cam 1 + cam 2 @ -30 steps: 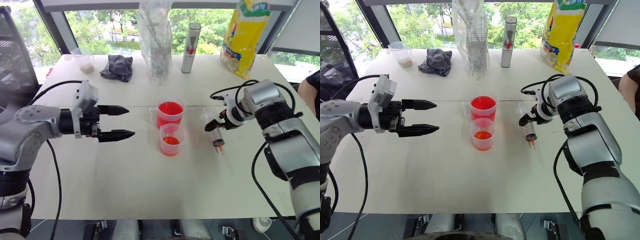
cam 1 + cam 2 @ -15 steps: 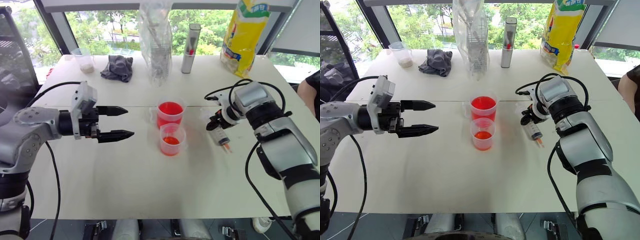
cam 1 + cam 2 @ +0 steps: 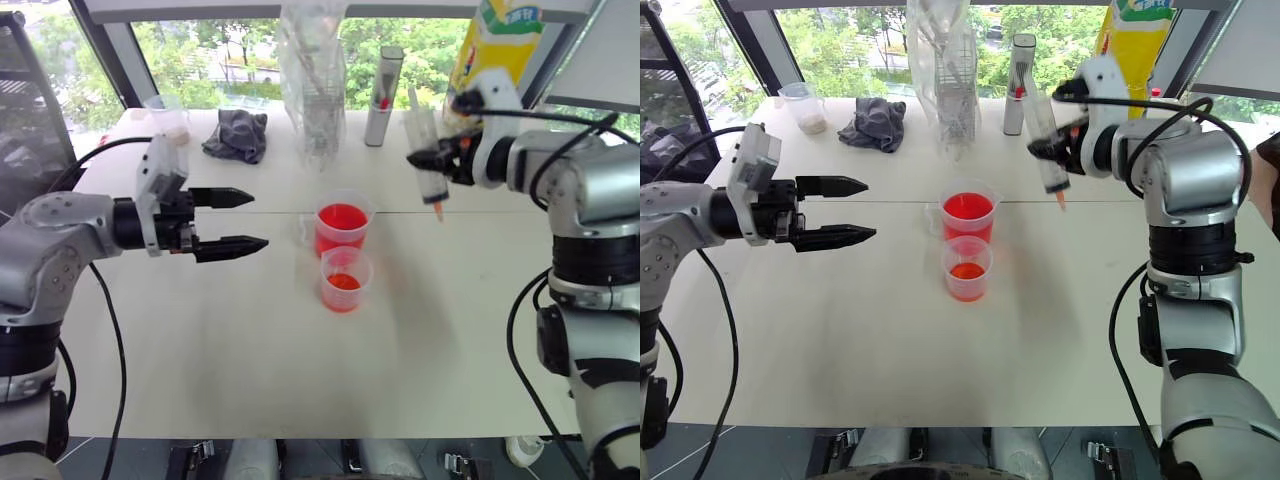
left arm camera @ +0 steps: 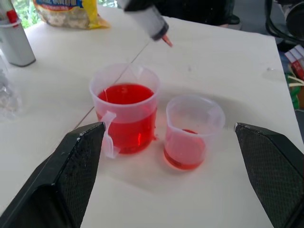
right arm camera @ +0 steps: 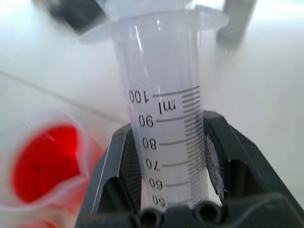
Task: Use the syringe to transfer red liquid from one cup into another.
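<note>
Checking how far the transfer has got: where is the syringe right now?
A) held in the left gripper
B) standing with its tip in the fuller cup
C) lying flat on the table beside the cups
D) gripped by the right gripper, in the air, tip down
D: the right gripper is shut on the syringe, which hangs tip down above the table.

syringe (image 5: 164,118) tip and plunger cut off in right wrist view, yellow bag (image 3: 492,60) top cropped, cup (image 5: 45,166) blurred

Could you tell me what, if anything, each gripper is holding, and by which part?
The right gripper holds the syringe by its clear barrel, tip down. The left gripper is open and holds nothing.
</note>
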Available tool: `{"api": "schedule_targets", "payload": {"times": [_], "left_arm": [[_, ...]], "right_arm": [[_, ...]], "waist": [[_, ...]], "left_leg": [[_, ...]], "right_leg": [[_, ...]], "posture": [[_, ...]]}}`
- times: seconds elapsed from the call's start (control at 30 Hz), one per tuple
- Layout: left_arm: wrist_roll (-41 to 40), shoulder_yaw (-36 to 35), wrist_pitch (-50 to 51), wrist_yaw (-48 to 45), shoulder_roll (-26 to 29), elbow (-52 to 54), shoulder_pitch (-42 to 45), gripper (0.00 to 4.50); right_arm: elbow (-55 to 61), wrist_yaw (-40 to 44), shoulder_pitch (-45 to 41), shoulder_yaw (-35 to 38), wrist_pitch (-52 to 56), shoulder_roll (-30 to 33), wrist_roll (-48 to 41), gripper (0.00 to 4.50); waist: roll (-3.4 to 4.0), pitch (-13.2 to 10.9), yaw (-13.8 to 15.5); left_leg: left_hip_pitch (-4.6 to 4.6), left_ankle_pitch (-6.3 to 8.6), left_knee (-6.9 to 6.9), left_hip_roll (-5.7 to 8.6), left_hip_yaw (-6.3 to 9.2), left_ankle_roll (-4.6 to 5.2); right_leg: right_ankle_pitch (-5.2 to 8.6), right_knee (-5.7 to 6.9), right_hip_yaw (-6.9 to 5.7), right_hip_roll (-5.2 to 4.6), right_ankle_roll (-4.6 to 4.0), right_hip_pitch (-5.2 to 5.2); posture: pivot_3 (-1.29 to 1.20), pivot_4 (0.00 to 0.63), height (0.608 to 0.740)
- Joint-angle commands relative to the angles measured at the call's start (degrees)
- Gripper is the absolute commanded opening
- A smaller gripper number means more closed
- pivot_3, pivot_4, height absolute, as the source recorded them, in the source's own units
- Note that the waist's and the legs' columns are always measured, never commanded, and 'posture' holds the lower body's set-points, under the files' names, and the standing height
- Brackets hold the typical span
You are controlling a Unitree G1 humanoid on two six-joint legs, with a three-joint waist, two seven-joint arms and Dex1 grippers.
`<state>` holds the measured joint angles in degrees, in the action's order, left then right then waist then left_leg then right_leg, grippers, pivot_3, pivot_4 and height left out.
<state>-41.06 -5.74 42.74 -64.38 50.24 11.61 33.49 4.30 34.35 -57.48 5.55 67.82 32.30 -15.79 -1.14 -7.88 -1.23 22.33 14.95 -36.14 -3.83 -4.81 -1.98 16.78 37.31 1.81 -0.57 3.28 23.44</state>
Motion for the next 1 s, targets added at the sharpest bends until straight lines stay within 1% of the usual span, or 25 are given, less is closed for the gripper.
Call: {"api": "schedule_targets", "payload": {"times": [0.03,0.2,0.33,0.4,0.53,0.63,0.87,1.0], "left_arm": [[1.03,0.70,-1.73,-1.13,-0.73,-2.52,4.33,4.50],[2.26,2.08,-2.38,-2.91,-1.63,-6.56,8.49,4.50],[2.85,2.76,-2.38,-3.89,-2.04,-7.38,9.72,4.50],[2.91,2.66,-2.22,-4.09,-2.08,-7.40,9.88,4.50],[2.81,2.31,-1.82,-4.18,-1.98,-7.05,9.86,4.50],[2.55,1.95,-1.46,-3.99,-1.88,-6.69,9.80,4.50],[2.07,1.57,-0.84,-3.37,-2.14,-5.72,9.67,4.50],[2.85,2.04,-1.75,-2.41,-3.87,-7.22,11.79,4.50]], "right_arm": [[9.07,-1.72,2.73,1.54,-15.45,-4.10,-0.79,1.44],[9.62,-1.09,7.74,-2.29,-30.28,-10.55,-0.88,1.44],[3.15,-0.77,11.59,-4.94,-42.91,-15.33,0.76,1.44],[0.41,-0.73,12.87,-5.76,-47.03,-16.79,1.18,1.44],[-2.47,-1.08,15.09,-6.74,-51.72,-19.16,1.39,1.44],[-3.77,-0.87,16.89,-7.40,-53.98,-19.70,1.73,1.44],[-4.51,-1.02,19.84,-7.73,-54.93,-20.67,1.28,1.44],[-4.80,-1.22,21.47,-8.52,-55.64,-21.25,1.81,1.44]], "waist": [[0.01,-0.01,0.03],[0.01,-0.01,0.07],[0.01,-0.01,0.08],[0.01,-0.01,0.11],[0.01,-0.01,0.11],[0.01,-0.01,0.07],[0.01,-0.01,0.08],[0.01,-0.01,0.14]], "left_leg": [[0.00,0.00,0.00,0.00,0.01,0.00],[0.03,0.00,-0.03,0.01,-0.01,0.00],[0.05,-0.01,-0.06,0.01,-0.01,-0.01],[0.05,-0.01,-0.07,0.01,0.00,-0.01],[0.05,-0.02,-0.07,0.00,-0.01,-0.02],[0.05,-0.02,-0.06,0.00,0.01,-0.03],[0.04,-0.03,-0.06,0.00,0.02,-0.04],[0.04,-0.03,-0.07,0.00,0.03,-0.05]], "right_leg": [[0.00,0.03,0.00,0.01,0.00,0.02],[0.00,0.04,-0.01,0.01,0.00,0.02],[0.00,0.04,-0.02,0.00,0.00,0.02],[0.00,0.03,-0.02,-0.01,0.00,0.01],[0.00,0.03,-0.01,-0.02,0.00,0.01],[0.00,0.04,0.00,-0.02,0.00,0.01],[0.00,0.05,0.01,-0.02,0.00,0.00],[0.00,0.05,0.01,-0.02,0.00,0.00]], "posture": [[0.00,0.150,0.740],[0.00,0.150,0.740],[0.00,0.150,0.740],[0.00,0.150,0.740],[0.00,0.150,0.740],[0.00,0.150,0.740],[0.00,0.150,0.740],[0.00,0.150,0.740]]}}
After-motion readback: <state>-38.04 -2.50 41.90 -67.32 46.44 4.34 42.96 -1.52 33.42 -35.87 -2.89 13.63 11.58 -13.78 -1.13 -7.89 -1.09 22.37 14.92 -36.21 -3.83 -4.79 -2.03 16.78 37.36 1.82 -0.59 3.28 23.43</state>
